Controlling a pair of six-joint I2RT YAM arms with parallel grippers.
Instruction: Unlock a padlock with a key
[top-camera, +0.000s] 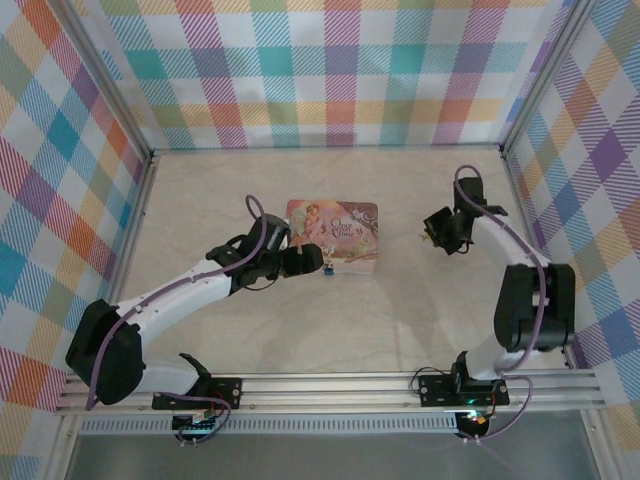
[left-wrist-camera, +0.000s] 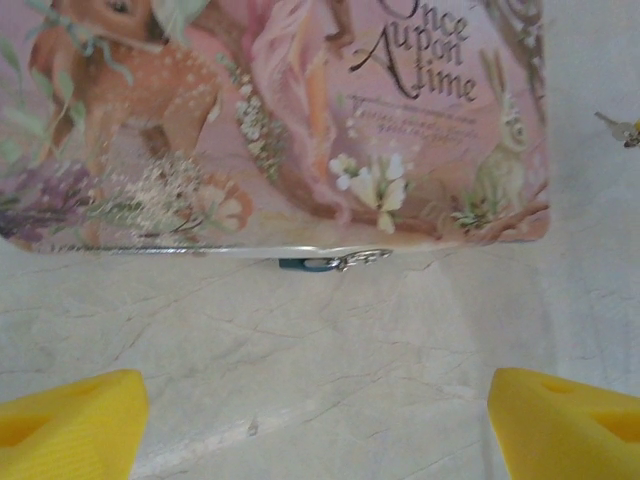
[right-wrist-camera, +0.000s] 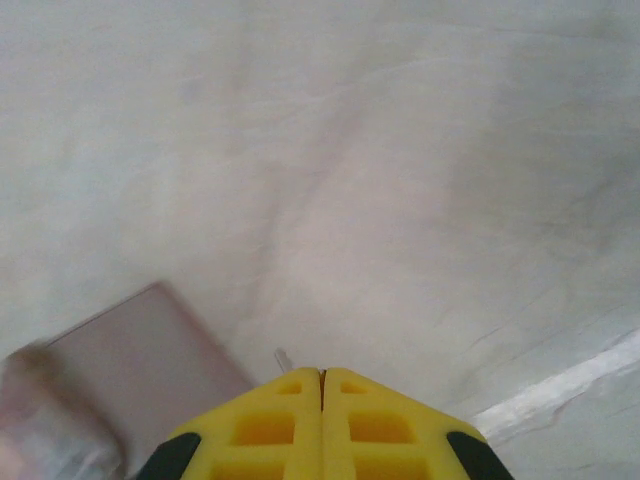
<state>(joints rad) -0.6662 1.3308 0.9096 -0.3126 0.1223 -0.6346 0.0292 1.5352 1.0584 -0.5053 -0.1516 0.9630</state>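
Note:
A small blue padlock (left-wrist-camera: 308, 264) with a silvery shackle lies on the table against the near edge of a pink picture tin (left-wrist-camera: 300, 120); in the top view the padlock (top-camera: 328, 270) sits just right of my left gripper (top-camera: 303, 262). My left gripper (left-wrist-camera: 320, 430) is open, its yellow fingers (left-wrist-camera: 70, 420) wide apart and short of the padlock, nothing between them. My right gripper (top-camera: 434, 232) hovers to the right of the tin (top-camera: 335, 235). Its jaws (right-wrist-camera: 321, 375) are shut, and a thin silvery key tip (right-wrist-camera: 282, 358) pokes out beside them.
The pale marbled table (top-camera: 400, 320) is walled by checked panels at the back and both sides. An aluminium rail (top-camera: 330, 390) runs along the near edge. The tin's corner (right-wrist-camera: 130, 360) shows blurred in the right wrist view.

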